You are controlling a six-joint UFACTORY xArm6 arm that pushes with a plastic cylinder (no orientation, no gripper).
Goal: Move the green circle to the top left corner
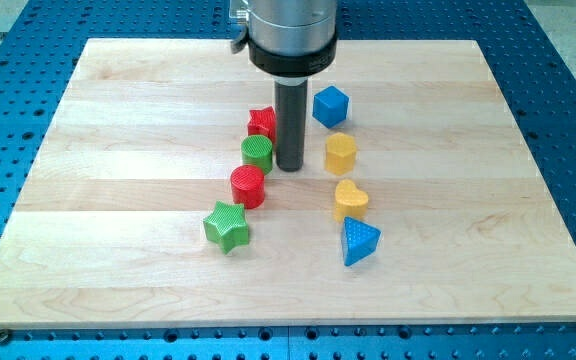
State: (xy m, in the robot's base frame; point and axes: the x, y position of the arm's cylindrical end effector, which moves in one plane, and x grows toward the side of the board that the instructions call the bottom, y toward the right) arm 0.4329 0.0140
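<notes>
The green circle [257, 153] is a short ribbed cylinder near the board's middle. My tip [289, 166] rests on the board just to the right of it, very close or touching. A red star [262, 122] sits right above the green circle, partly behind the rod. A red circle [248, 186] sits just below the green circle, touching it or nearly so. The board's top left corner [93, 45] lies far up and left of these.
A green star [227, 226] lies below the red circle. To the tip's right stand a blue cube [330, 105], a yellow hexagon [340, 153], a yellow heart [350, 199] and a blue triangle [359, 240]. The wooden board [118, 200] sits on a blue perforated table.
</notes>
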